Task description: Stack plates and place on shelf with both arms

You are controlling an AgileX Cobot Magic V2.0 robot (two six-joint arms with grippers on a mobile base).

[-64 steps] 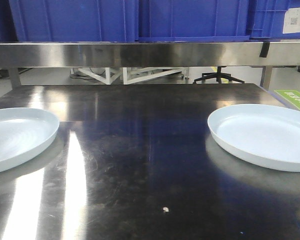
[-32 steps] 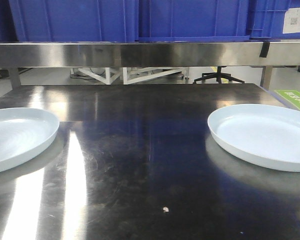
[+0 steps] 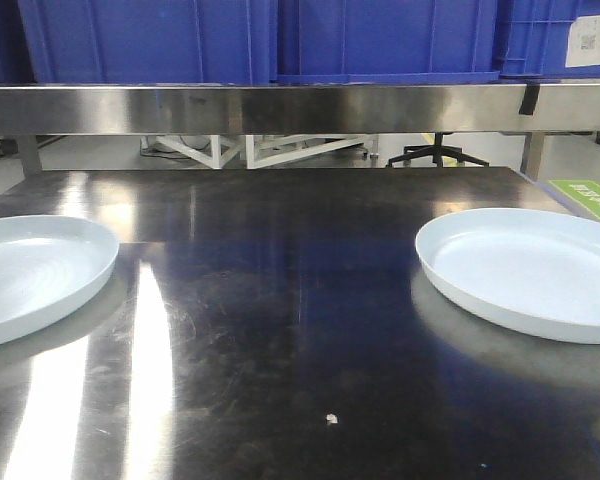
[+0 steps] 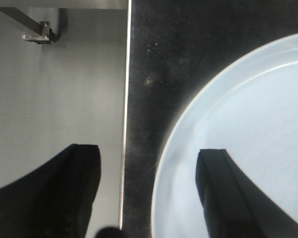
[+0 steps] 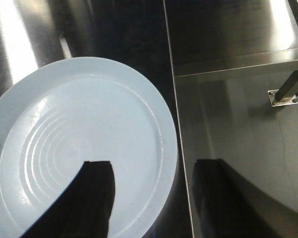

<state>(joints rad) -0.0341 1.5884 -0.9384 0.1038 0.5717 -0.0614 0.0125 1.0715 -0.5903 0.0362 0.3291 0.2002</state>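
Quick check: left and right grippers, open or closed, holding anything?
Left gripper: open, holding nothing, one finger over the left plate.
Right gripper: open, holding nothing, one finger over the right plate.

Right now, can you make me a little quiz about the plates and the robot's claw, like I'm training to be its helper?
1. True or false: the left plate is stacked on the right plate.
2. Pick one: the bins on the shelf above are A red, B blue, C green.
3. Fill in: in the left wrist view, the left claw is ____ (open or shut).

Key:
1. False. They lie far apart on the table.
2. B.
3. Open. One finger is over the plate and the other is past the table's edge.
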